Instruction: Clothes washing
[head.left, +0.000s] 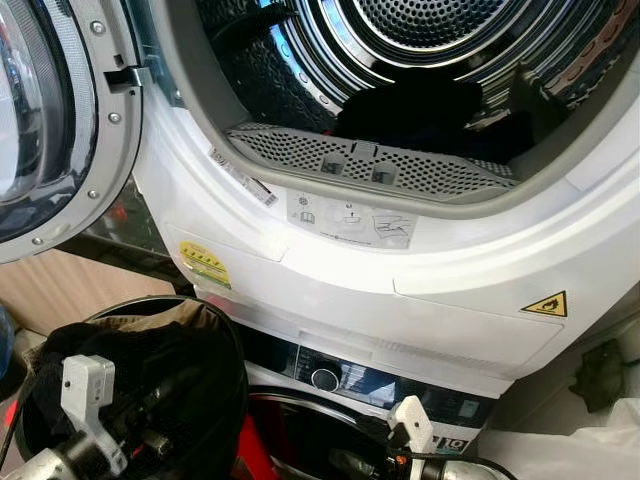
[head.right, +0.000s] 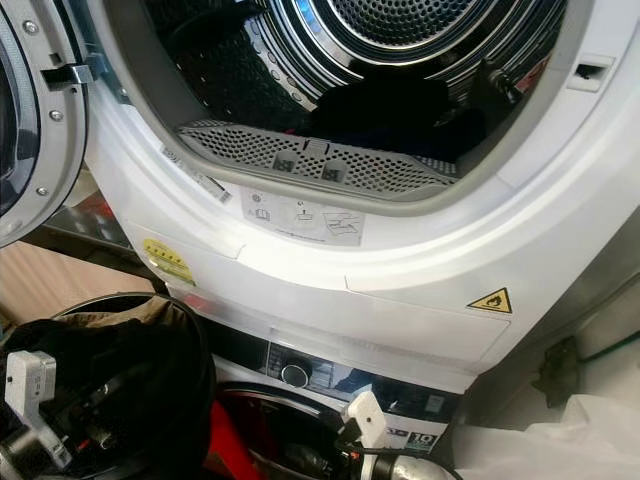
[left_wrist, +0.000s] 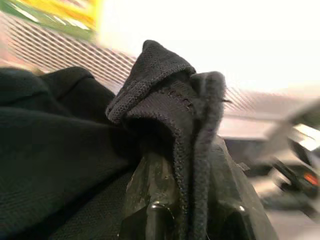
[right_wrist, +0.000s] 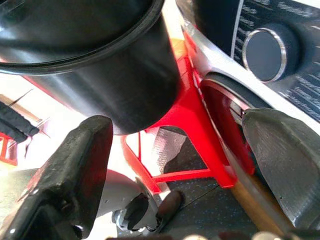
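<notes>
A: Where is the black garment (left_wrist: 75, 150) seen?
B: At lower left, heaped in the black bucket (head.left: 232, 400) and pinched by the left claw (left_wrist: 172, 175).
A: And the right claw (right_wrist: 175, 165)?
B: It is spread wide, empty, beside the red stool (right_wrist: 200, 145).

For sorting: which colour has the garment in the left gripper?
Black garment; left wrist view shows it best.

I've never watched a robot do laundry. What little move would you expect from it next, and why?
Probably lifting the left gripper toward the open dryer drum above. Its fingers are shut on a black garment, pulled from the black bucket, and dark clothes already lie in the drum.
</notes>
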